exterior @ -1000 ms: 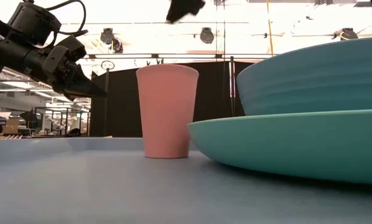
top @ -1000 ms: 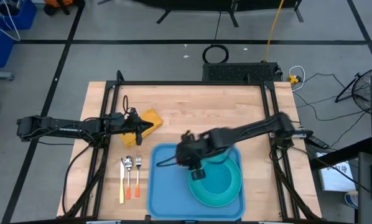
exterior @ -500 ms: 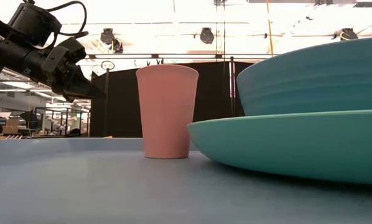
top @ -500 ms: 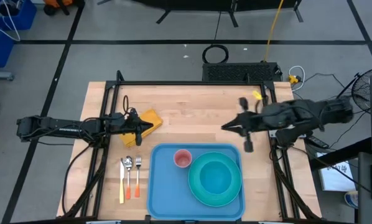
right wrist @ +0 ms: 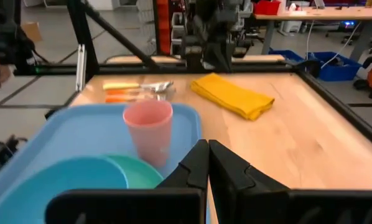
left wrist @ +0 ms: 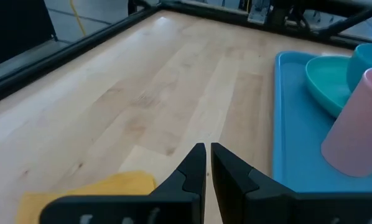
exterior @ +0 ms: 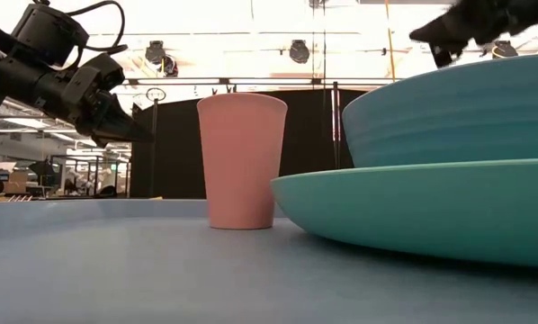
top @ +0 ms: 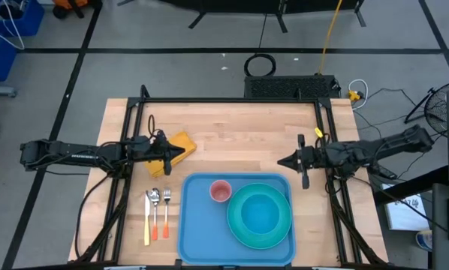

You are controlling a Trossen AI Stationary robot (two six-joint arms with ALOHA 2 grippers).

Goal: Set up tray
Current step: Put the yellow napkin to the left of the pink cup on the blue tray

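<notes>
Large flat blue rectangular plastic tray [top: 198, 221] with rounded corners and low raised rim: laid flat on the pale wooden tabletop [top: 232, 139], at the near edge, between the two arms.

Contents of the tray: one round turquoise plate [top: 282, 196], occupying the right part, with a turquoise bowl [top: 259, 217] seated on it; one pink plastic cup [top: 221, 191], upright, standing just beside the plate at the tray's far edge. In the low view the cup [exterior: 241, 162] is seen upright, close beside the plate's rim [exterior: 413, 211].

Beside the tray, on its left, on the bare tabletop: cutlery [top: 157, 214] laid in a row parallel to the tray's side, two pieces with orange handles, one with a pale handle; not touching the tray.

Folded yellow cloth [top: 181, 144]: laid on the tabletop beyond the cutlery, close to the tray's far left corner.

Left pincer [top: 167, 156]: held at the near edge of the yellow cloth, fingers pressed together with nothing between them, as shown in the left wrist view [left wrist: 206, 163].

Right pincer [top: 283, 160]: held over the tabletop beyond the tray's far right corner, apart from the tray; fingers clenched and empty, as shown in the right wrist view [right wrist: 207, 158].
</notes>
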